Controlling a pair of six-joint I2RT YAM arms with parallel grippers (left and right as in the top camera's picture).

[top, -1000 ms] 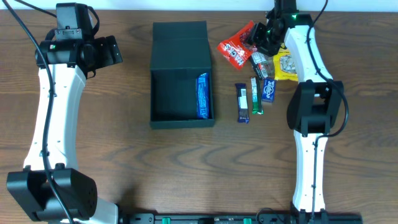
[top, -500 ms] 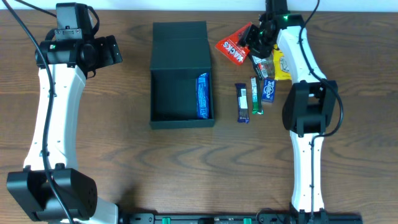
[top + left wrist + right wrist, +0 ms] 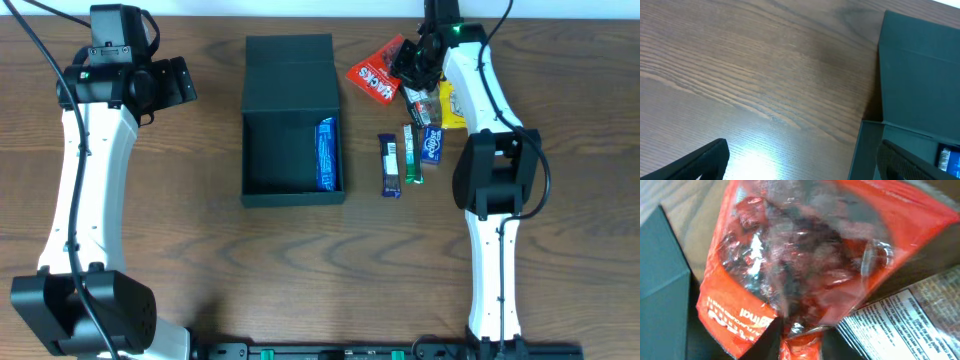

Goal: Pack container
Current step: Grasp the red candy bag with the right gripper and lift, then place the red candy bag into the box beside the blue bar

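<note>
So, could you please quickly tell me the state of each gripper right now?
Left gripper: open, holding nothing.
Right gripper: closed on the edge of the red snack packet.

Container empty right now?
No, a blue packet lies inside the container against its right wall.

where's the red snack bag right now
Overhead view: the red snack bag sits on the right arm's side, at the far edge, between the container's flap lid and the right gripper.
</note>
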